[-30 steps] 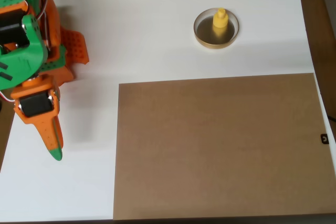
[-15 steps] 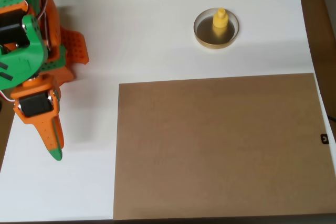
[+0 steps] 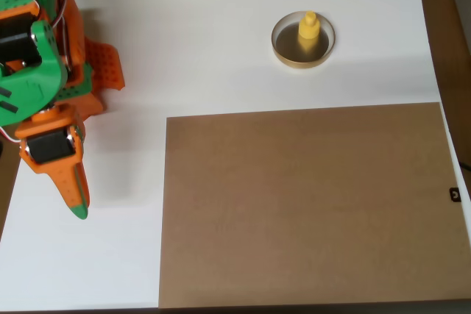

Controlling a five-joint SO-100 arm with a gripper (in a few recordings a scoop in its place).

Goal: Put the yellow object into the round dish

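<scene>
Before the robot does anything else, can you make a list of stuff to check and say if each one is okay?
1. Yellow object inside the round dish: ok, it stands upright in it.
2. Dish sitting flat on the white table: ok.
3. Hand away from the dish: ok, it is far off at the left edge of the overhead view.
4. Hand empty: ok, nothing shows at its tip.
5. Hand open or shut: ok, it looks shut, the fingers meeting at one point.
6. Brown board bare: ok, nothing lies on it.
</scene>
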